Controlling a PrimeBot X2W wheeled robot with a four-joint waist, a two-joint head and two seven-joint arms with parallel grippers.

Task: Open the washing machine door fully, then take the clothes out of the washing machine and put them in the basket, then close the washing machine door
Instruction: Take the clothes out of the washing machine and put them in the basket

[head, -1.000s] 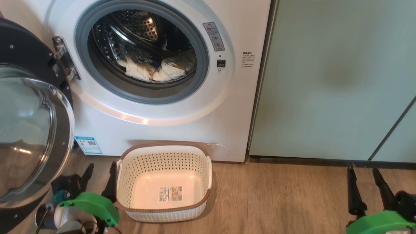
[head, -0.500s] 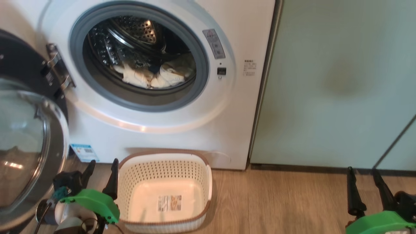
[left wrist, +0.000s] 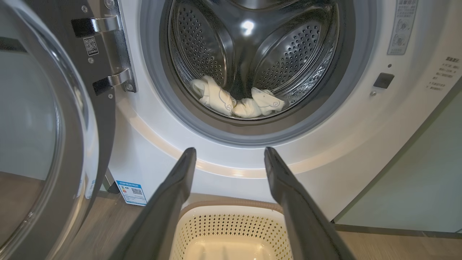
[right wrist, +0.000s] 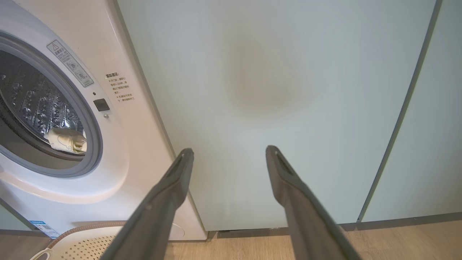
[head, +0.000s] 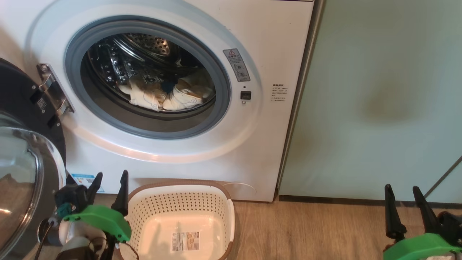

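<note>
The left gripper [head: 112,174] and right gripper [head: 401,187] gape empty. Pale yellow-cream fabric clothes [head: 164,95] lie inside the white front-loading washing machine [head: 216,155], at twelve o'clock from the cream perforated plastic basket [head: 180,185]. A shallow pinch could drop them short of it.

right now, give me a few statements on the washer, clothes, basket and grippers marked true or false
1. The door is open. True.
2. The clothes are in the basket. False: they lie in the drum; the basket holds no clothes.
3. The left gripper and the right gripper are both open and hold nothing. True.
4. The right gripper reaches into the drum. False: it points at the green cabinet beside the washer.
5. The basket stands on the floor in front of the washer. True.
</note>
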